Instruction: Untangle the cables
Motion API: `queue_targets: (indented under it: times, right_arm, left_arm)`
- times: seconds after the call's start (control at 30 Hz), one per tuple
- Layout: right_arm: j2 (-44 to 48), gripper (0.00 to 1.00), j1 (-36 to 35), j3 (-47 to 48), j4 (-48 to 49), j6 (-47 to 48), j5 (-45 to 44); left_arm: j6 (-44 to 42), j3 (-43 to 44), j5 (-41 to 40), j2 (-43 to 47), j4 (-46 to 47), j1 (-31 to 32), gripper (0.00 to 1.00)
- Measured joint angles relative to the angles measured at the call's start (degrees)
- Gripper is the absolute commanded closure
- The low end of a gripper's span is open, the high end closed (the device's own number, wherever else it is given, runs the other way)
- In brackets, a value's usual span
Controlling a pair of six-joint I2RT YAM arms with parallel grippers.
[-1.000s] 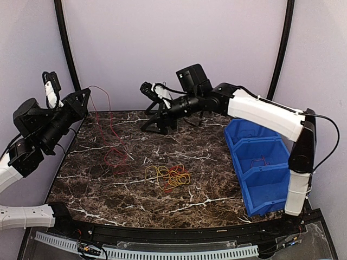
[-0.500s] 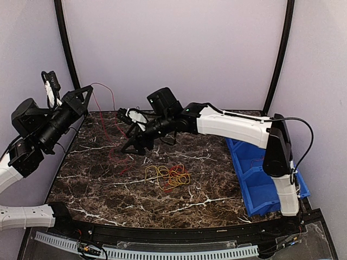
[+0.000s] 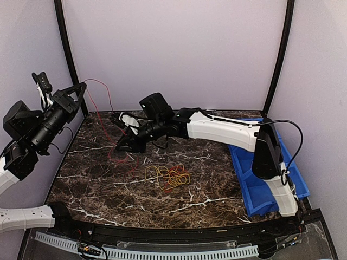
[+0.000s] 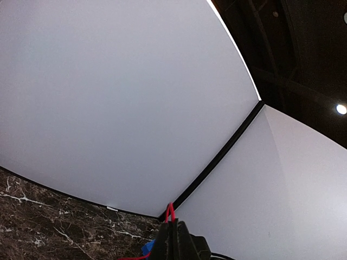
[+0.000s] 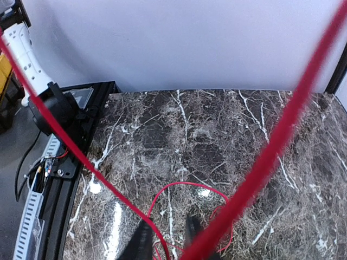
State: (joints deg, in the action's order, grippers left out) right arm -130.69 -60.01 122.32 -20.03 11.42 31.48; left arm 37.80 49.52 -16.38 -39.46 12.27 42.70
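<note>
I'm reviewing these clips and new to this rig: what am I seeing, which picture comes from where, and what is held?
Two robot arms with two-finger grippers work at a dark marbled table. One picture looks down from above; the others come from cameras on each wrist. The left gripper is shut on a thin red cable, lifted high. The right gripper reaches its lower coil, jaws apart. A yellow, orange and red wire tangle lies mid-table, blue plastic bins at the right.
</note>
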Motion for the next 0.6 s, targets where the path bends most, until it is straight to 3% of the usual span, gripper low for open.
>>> queue_targets:
  times: [0.07, 0.2, 0.27, 0.3, 0.37, 0.5, 0.6]
  right_arm:
    - [0.07, 1.0, -0.07, -0.74, 0.26, -0.37, 0.55]
    - [1.42, 1.0, 0.0, -4.46, 0.74, 0.55, 0.63]
    - [2.99, 1.0, 0.46, -6.64, 0.66, 1.03, 0.46]
    - [3.91, 1.0, 0.68, -7.37, 0.44, 1.36, 0.42]
    - [6.01, 1.0, 1.7, -7.91, 0.11, 1.6, 0.44]
    - [11.5, 1.0, 6.38, -7.74, 0.44, 1.77, 0.24]
    - [15.08, 1.0, 10.86, -6.62, 0.83, 1.88, -0.15]
  left_arm:
    - [-0.04, -0.09, -0.68, 0.72, -0.02, 0.0, 1.0]
    - [-0.11, -1.33, -2.38, 2.43, -0.33, 0.0, 0.97]
    - [-0.15, -2.45, -3.41, 3.32, -0.79, 0.0, 0.79]
    - [-0.39, -2.99, -4.07, 3.82, -1.18, 0.0, 0.65]
    - [-0.57, -4.17, -5.35, 4.96, -1.97, 0.0, 0.52]
    - [-1.53, -6.43, -8.35, 7.41, -3.23, 0.0, 0.39]
    - [-2.54, -6.95, -11.02, 8.22, -4.42, 0.0, 0.36]
